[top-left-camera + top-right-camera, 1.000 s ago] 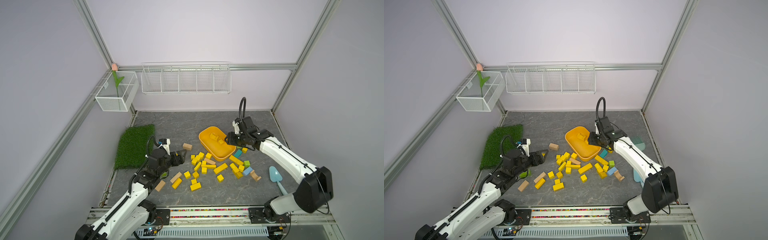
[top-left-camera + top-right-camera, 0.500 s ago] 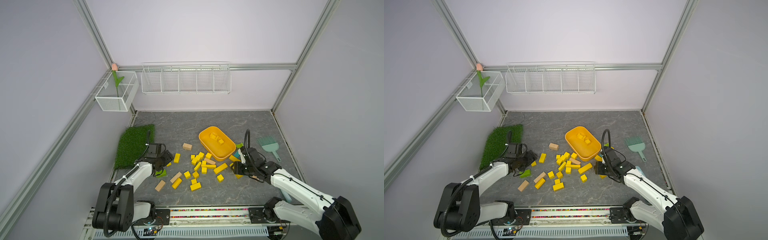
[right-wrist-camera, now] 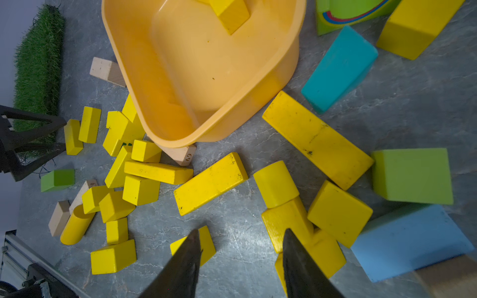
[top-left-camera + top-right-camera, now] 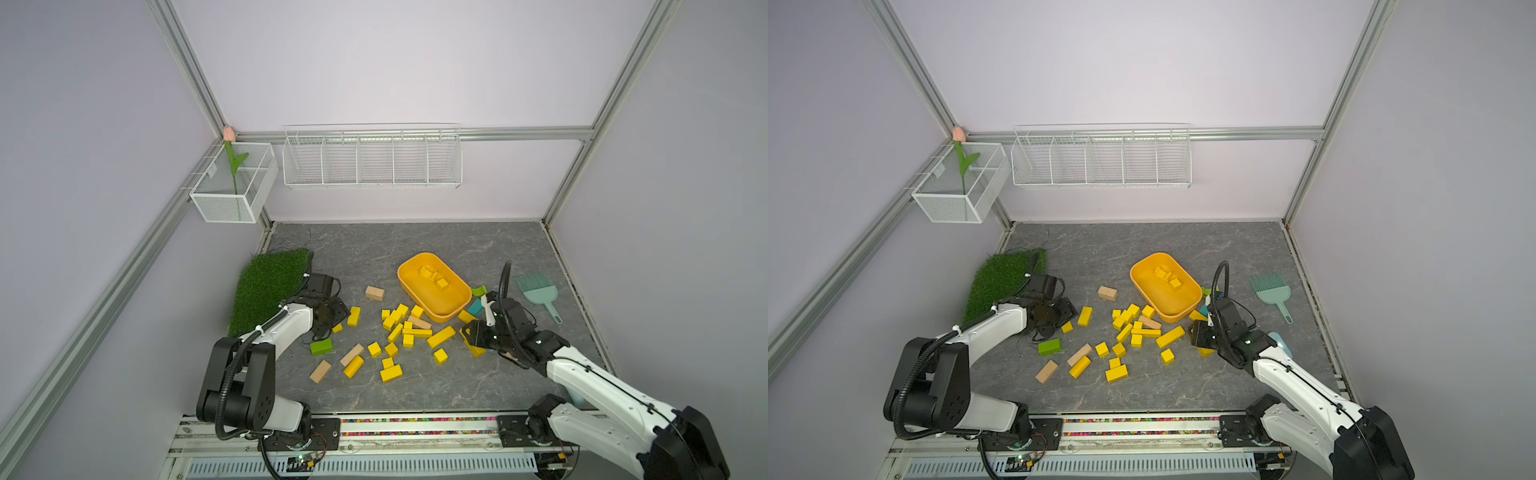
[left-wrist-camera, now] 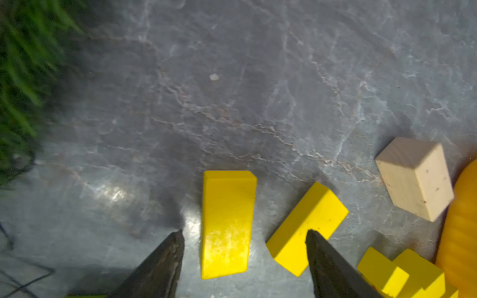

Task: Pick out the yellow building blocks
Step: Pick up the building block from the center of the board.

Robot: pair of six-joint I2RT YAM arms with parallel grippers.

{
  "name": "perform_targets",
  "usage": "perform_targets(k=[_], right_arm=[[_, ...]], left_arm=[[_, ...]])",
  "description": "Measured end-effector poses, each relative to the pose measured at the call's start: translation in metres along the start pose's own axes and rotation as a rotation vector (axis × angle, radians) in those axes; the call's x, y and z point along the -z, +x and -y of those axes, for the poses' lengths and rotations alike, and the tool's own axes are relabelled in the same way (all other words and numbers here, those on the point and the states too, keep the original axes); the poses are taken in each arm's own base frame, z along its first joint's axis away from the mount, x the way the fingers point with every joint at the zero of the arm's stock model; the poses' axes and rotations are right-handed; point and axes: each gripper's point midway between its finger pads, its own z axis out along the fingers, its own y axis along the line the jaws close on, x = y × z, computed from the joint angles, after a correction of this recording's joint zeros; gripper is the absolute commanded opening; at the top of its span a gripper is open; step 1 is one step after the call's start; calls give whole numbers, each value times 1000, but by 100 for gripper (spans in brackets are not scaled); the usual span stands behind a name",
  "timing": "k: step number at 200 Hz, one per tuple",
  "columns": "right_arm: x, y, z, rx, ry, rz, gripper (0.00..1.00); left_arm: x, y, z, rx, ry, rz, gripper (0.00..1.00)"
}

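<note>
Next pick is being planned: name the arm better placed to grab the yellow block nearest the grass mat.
Left. The left gripper is open, with that yellow block lying between its fingertips. The right gripper is open too, but far away, beside the yellow-orange tub.

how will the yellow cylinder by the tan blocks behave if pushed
Lying on its side on the flat table, the yellow cylinder would probably roll if pushed sideways. It looks like rigid painted wood, so its curved surface may slip in a grip.
</note>
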Motion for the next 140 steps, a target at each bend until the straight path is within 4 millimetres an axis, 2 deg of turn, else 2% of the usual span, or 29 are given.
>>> perform_targets(k=[23, 94, 140], right_arm=[[-2, 0, 5, -17, 2, 3, 54], [-2, 2, 8, -41, -13, 6, 54], [-1, 1, 9, -45, -14, 13, 54]], left_arm=[[-2, -1, 10, -31, -18, 4, 76], [-5, -1, 2, -32, -71, 1, 61], [-5, -1, 1, -33, -76, -1, 60]])
